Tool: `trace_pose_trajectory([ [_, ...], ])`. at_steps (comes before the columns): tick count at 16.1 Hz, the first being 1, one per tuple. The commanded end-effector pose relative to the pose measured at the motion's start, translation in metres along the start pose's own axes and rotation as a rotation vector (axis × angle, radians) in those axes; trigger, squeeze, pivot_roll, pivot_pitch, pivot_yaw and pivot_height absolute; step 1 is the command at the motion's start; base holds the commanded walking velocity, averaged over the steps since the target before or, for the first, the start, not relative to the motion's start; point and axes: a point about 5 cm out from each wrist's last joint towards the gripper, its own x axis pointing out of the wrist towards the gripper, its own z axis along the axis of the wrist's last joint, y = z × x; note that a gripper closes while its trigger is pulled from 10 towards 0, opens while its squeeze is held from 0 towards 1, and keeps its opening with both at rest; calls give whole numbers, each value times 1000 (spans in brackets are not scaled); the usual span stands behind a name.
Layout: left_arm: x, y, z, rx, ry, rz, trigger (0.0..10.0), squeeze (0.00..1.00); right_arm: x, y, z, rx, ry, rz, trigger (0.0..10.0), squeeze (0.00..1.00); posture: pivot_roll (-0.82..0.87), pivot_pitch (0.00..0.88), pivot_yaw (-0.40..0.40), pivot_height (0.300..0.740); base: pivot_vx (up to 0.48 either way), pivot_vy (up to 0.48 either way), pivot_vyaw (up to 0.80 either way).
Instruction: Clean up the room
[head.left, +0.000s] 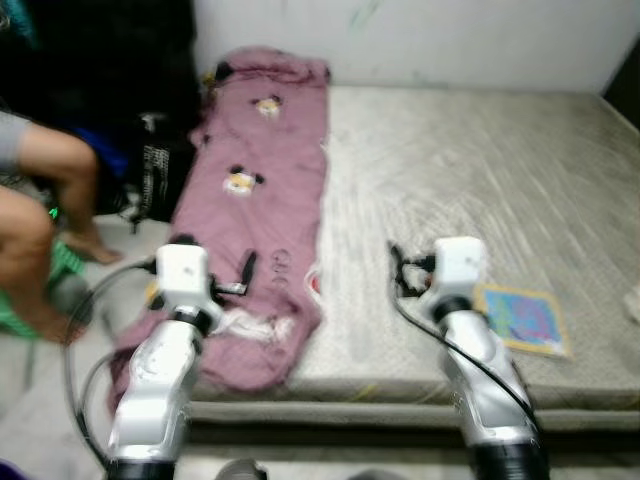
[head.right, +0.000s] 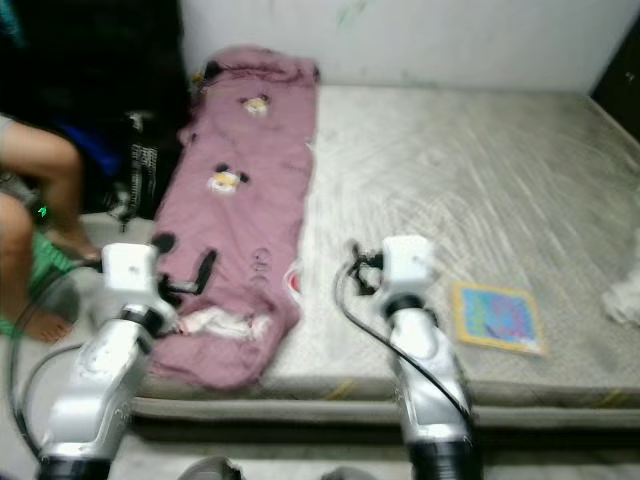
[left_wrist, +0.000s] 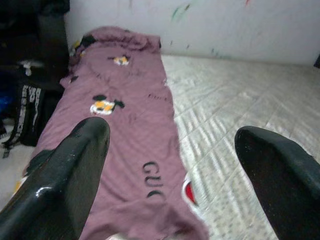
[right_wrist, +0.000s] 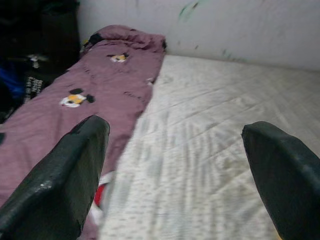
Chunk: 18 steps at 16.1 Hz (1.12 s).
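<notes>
Far left: a seated person's bare legs (head.left: 40, 215) beside a green plastic stool (head.left: 30, 300), with dark bags (head.left: 150, 180) stacked against the wall behind. Just right of those, along the left edge of the bed, a long mauve fabric blanket (head.left: 265, 190) printed with small cartoon mouse figures and dark lettering, stretched from the far wall toward the near edge, its near end bunched and drooping over the side of the grey quilted mattress (head.left: 470, 180). A red-and-white patch (left_wrist: 188, 192) peeking out at the blanket's right hem (too blurred to identify). Left gripper (left_wrist: 170, 170) raised over the near end of the blanket, black fingers (left_wrist: 75, 165) spread wide apart, grasping nothing. Further right, right gripper (right_wrist: 175, 170) held above bare mattress just right of the blanket's edge, fingers (right_wrist: 65, 175) likewise released and well apart, nothing between them. Right of that arm, near the mattress's near edge, a flat square book with a blue picture and yellow border (head.left: 521, 318), lying on the mattress. At the far right edge, a small pale crumpled object (head.right: 625, 298) on the mattress. White wall (head.left: 420, 40) with faint green marks along the far side.
</notes>
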Motion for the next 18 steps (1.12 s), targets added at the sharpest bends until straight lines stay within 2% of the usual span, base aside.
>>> trace_pose_trajectory([
  [1,3,-7,2,-5,-8,-24,10000,0,0,-10,2,-8,-5,-28,10000,0,58,0,-5,740,0,-319,0],
  [15,5,-7,5,-3,-29,-27,10000,0,3,-9,3,-14,-11,-24,10000,0,59,0,-5,740,0,0,0],
  [18,5,-7,5,-3,-30,-28,10000,0,3,-9,4,-15,-14,-24,10000,0,59,0,-6,740,0,-359,0],
])
